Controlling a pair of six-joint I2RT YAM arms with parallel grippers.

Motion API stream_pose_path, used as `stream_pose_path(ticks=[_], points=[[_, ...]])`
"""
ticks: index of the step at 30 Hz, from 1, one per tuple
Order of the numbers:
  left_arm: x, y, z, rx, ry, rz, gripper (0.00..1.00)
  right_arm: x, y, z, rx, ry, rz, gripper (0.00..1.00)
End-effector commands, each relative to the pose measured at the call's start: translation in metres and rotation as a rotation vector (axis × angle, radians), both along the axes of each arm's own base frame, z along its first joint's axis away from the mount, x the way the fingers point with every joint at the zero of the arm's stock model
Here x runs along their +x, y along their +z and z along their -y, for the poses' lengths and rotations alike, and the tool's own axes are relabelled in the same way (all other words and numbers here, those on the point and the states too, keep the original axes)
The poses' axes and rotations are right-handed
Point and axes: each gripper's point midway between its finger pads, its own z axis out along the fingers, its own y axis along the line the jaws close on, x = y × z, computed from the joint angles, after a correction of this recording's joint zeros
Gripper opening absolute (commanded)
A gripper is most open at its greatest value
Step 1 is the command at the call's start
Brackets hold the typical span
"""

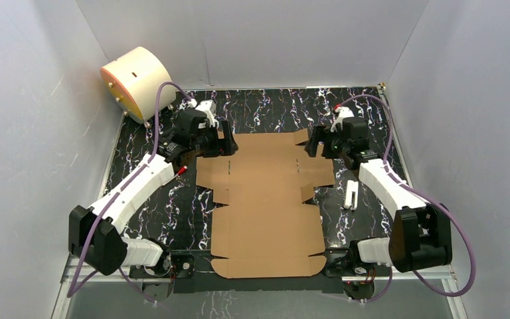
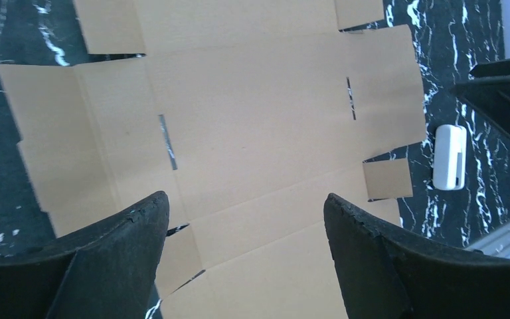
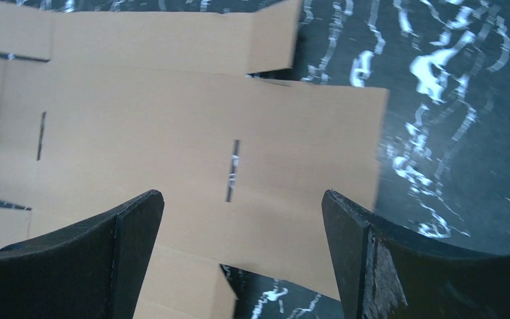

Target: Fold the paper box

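Paper box (image 1: pixel 265 199): one brown corrugated sheet, die-cut, still unfolded and lying flat on the worktop (image 1: pixel 272 109), which is black with white marbling. The sheet runs from the middle of the surface back to the near edge, its last flap lying between the two arm bases. Flaps, slits and creases show along both long sides. Left gripper (image 2: pixel 246 203): poised over the far left corner of the sheet, jaws spread wide, bare cardboard between them and nothing held. Right gripper (image 3: pixel 242 196): poised at the far right corner of the sheet, jaws at full spread, likewise holding nothing. Neither gripper's fingertips touch the cardboard. Small white oblong object (image 1: pixel 351 194): lies on the worktop just beside the sheet's right edge, near the right arm. Cream drum with orange face (image 1: pixel 135 78): lies on its side in the far left corner, well apart from the sheet.
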Motion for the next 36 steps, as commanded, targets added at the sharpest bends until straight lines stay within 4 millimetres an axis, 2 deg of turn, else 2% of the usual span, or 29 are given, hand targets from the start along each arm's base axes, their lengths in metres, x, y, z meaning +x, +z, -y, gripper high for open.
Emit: stream_pose_path(ticks=[1, 4, 7, 12, 13, 15, 24, 32, 36], points=[[0.004, -0.006, 0.025, -0.102, -0.060, -0.037, 0.84, 0.000, -0.006, 0.029, 0.008, -0.059, -0.017, 0.99], [0.008, -0.020, 0.036, -0.130, -0.084, -0.080, 0.84, 0.001, -0.023, 0.043, 0.029, -0.099, -0.068, 0.99], [0.013, -0.034, 0.046, -0.144, -0.102, -0.124, 0.84, 0.002, -0.037, 0.047, 0.063, -0.105, -0.106, 0.99], [0.022, -0.058, 0.056, -0.143, -0.118, -0.180, 0.84, 0.003, -0.058, 0.057, 0.100, -0.137, -0.142, 0.99], [0.024, -0.065, 0.057, -0.137, -0.117, -0.195, 0.84, 0.003, -0.062, 0.066, 0.108, -0.166, -0.156, 0.99], [0.026, -0.077, 0.060, -0.131, -0.124, -0.224, 0.84, 0.005, -0.069, 0.071, 0.128, -0.177, -0.164, 0.98], [0.026, -0.120, 0.066, -0.121, -0.124, -0.311, 0.83, -0.002, -0.097, 0.063, 0.185, -0.142, -0.234, 0.85], [0.014, -0.150, 0.063, -0.131, -0.103, -0.370, 0.82, -0.006, -0.099, 0.049, 0.250, -0.082, -0.255, 0.68], [0.008, -0.162, 0.060, -0.130, -0.091, -0.395, 0.82, -0.007, -0.089, 0.038, 0.308, -0.040, -0.247, 0.60]])
